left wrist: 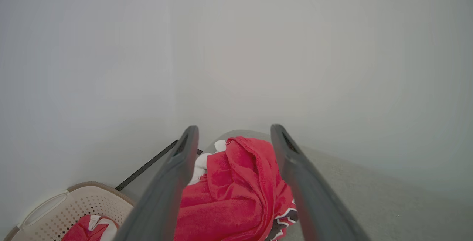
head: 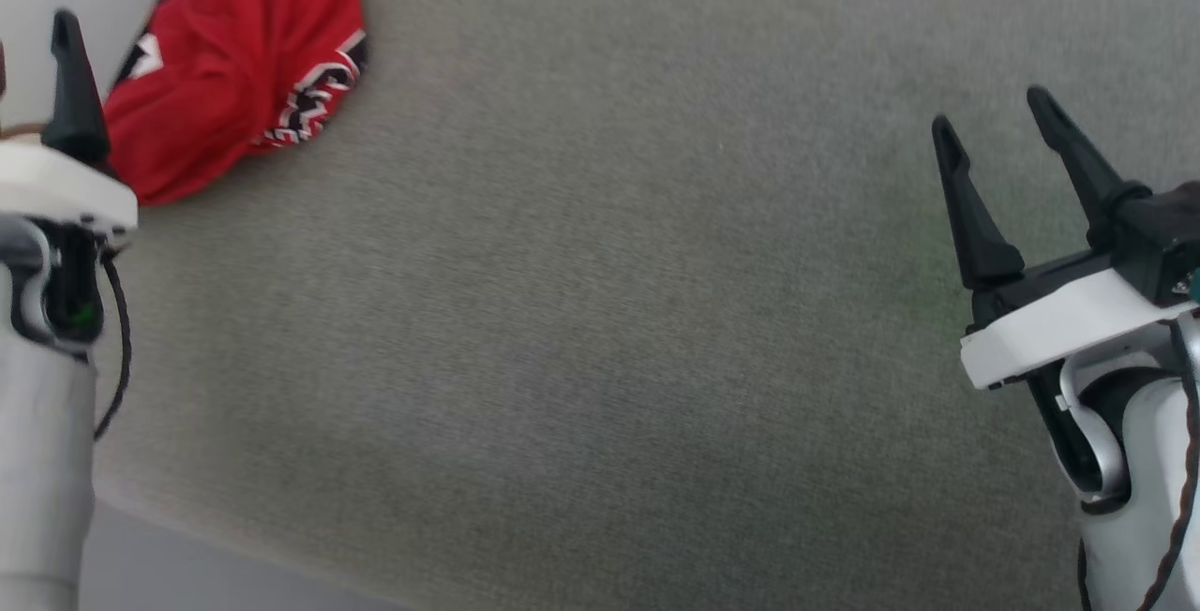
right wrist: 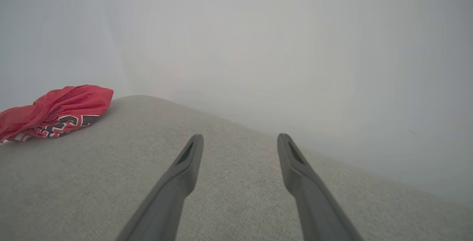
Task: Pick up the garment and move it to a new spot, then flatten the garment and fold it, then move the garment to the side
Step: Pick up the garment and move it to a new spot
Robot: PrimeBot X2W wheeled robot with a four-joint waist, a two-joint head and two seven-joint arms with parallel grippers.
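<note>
The jersey [head: 234, 77] is lying in a crumpled heap at the far left corner of the grey surface [head: 600, 311], with its left part reaching the left edge. Its black and white lettering is showing on the side that is facing the middle of the surface.

The left gripper [left wrist: 234, 133] is hovering just beside the heap. Its two fingers are standing wide apart and are holding nothing. In the left wrist view the red cloth is showing between them, but I cannot tell if they are touching it.

The right gripper [head: 991, 114] is hanging over the right part of the surface, well apart from the jersey. Its fingers are also spread wide and are holding nothing.

Beyond the left edge, lower down, a pale basket [left wrist: 74, 204] is standing with a red and white cloth [left wrist: 88, 226] inside it.
</note>
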